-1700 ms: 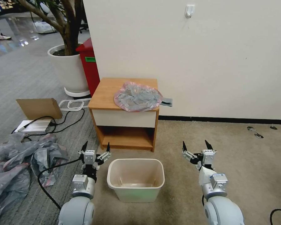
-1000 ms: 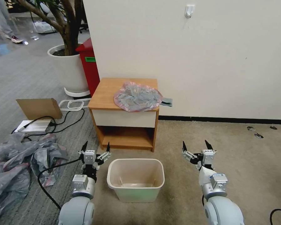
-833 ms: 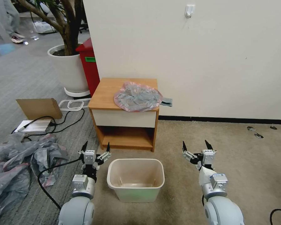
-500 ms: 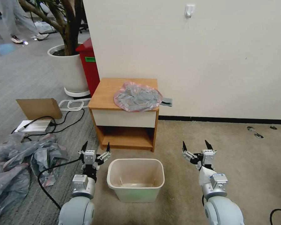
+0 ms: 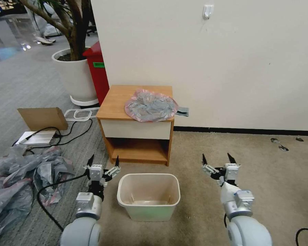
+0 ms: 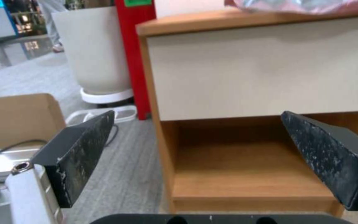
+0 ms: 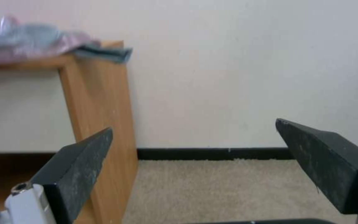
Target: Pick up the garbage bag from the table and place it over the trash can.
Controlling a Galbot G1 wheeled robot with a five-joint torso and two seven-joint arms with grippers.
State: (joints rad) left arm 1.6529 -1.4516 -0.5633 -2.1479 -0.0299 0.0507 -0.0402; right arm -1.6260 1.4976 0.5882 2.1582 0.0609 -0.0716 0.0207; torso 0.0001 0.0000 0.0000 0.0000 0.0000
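Observation:
The garbage bag (image 5: 150, 106), crumpled grey plastic with a pink rim, lies on the right half of the table (image 5: 118, 99) and overhangs its front and right edges. Its edge shows in the left wrist view (image 6: 303, 5) and the right wrist view (image 7: 34, 43). The trash can (image 5: 149, 195) stands upright on the carpet in front of the table. My left gripper (image 5: 103, 161) hovers open just left of the can, facing the table's lower shelf (image 6: 245, 174). My right gripper (image 5: 217, 159) is open to the can's right, facing the wall. Both hold nothing.
A heap of grey plastic sheeting (image 5: 17, 181) and a black cable (image 5: 48, 191) lie on the floor at left. A cardboard box (image 5: 42, 118), a red bin (image 5: 97, 71) and a white plant pot (image 5: 73, 75) stand left of the table. The wall is right behind it.
Both arms have shifted slightly outward, the left a little left, the right a little right and up. The bag, table and can have not moved.

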